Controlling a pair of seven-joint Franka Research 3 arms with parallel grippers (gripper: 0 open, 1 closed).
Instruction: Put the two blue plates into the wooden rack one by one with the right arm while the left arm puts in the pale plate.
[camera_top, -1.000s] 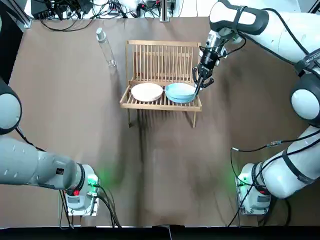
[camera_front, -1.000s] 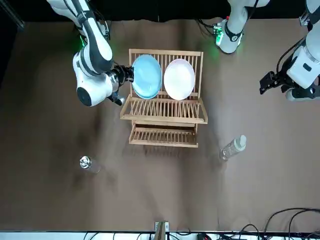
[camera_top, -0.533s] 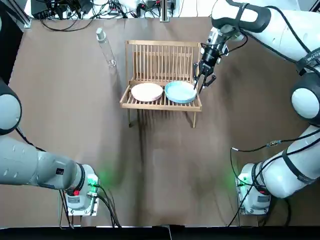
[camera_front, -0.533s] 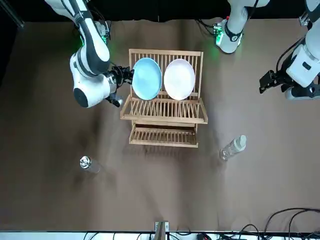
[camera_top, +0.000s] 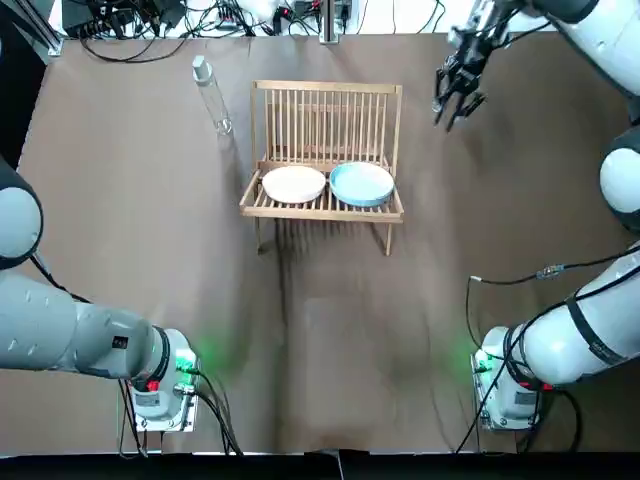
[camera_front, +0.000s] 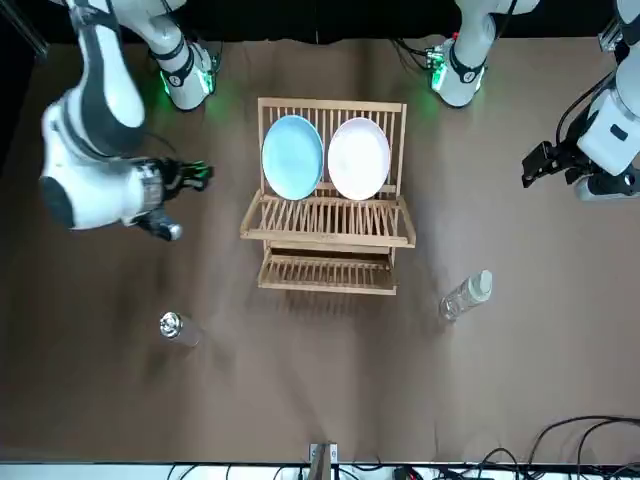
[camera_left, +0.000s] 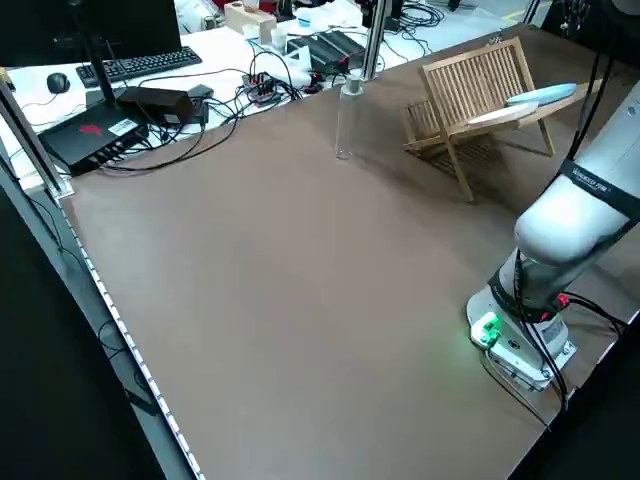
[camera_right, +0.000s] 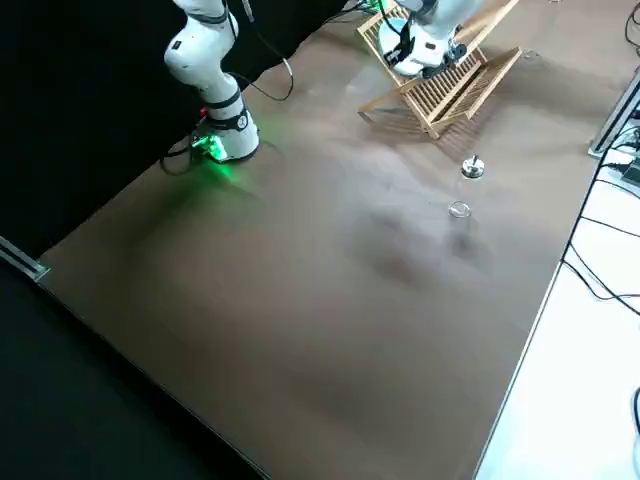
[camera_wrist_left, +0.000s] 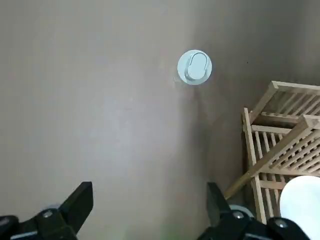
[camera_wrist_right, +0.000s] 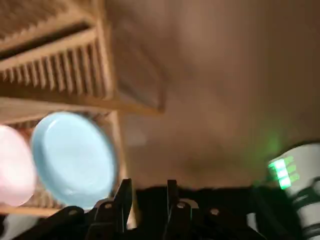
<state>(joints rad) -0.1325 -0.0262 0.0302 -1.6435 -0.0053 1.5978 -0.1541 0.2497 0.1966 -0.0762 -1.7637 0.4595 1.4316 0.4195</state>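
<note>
Wooden rack (camera_top: 325, 140): blue plate (camera_top: 361, 184) and pale plate (camera_top: 294, 184) side by side in slots; front view shows both faces. Right gripper (camera_top: 448, 110): clear of rack, off its right end, fingers slightly apart, empty. Left gripper (camera_front: 533, 168): outside top view; front view places it well aside; wrist view shows fingers wide apart over table (camera_wrist_left: 100, 110)

You're working in a robotics lab: two arm bases (camera_top: 160, 392) with green lights sit on your brown surface (camera_top: 340, 320), cables (camera_top: 130, 22) tangle at twelve o'clock, and a keyboard (camera_left: 138, 64) lies beyond.
</note>
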